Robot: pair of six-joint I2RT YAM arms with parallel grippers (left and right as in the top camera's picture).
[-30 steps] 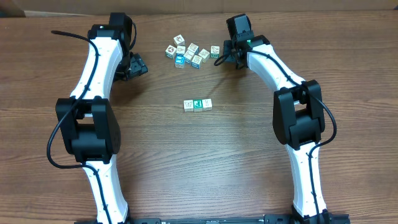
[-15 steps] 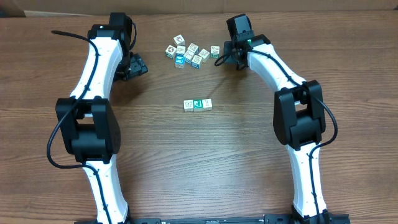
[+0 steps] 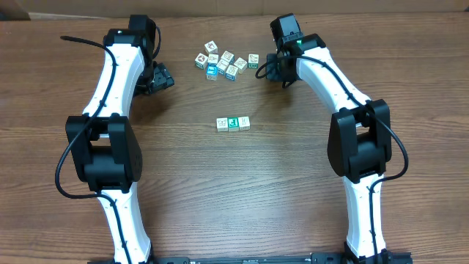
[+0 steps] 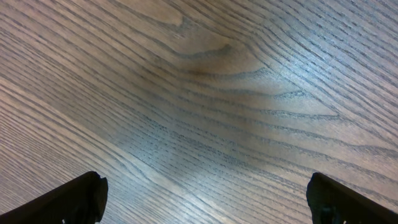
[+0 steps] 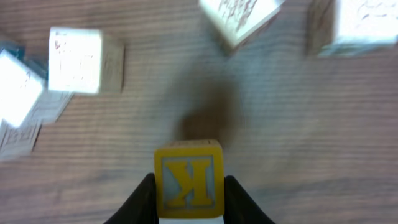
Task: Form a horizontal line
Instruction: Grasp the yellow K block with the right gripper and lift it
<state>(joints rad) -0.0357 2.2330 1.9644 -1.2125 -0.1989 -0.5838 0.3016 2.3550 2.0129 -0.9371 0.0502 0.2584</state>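
Right gripper (image 5: pixel 189 200) is clamped on a yellow block (image 5: pixel 188 176) marked K, held above the table (image 5: pixel 280 137) just beside the heap of loose blocks (image 3: pixel 223 63). Farther off, a row of three blocks (image 3: pixel 233 123) lies mid-table. The left gripper (image 4: pixel 205 199) gapes wide over bare wood, holding nothing.

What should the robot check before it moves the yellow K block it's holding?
1. Grip: yellow wooden K block sits between the right gripper fingers: ok.
2. Held block apart from the loose pile of lettered blocks: ok.
3. Target: row of three small blocks straight, touching: ok.
4. Bare wooden table at both row ends: ok.
5. Spare arm: left gripper open, away from row: ok.
6. Block's height above table: cannot tell.
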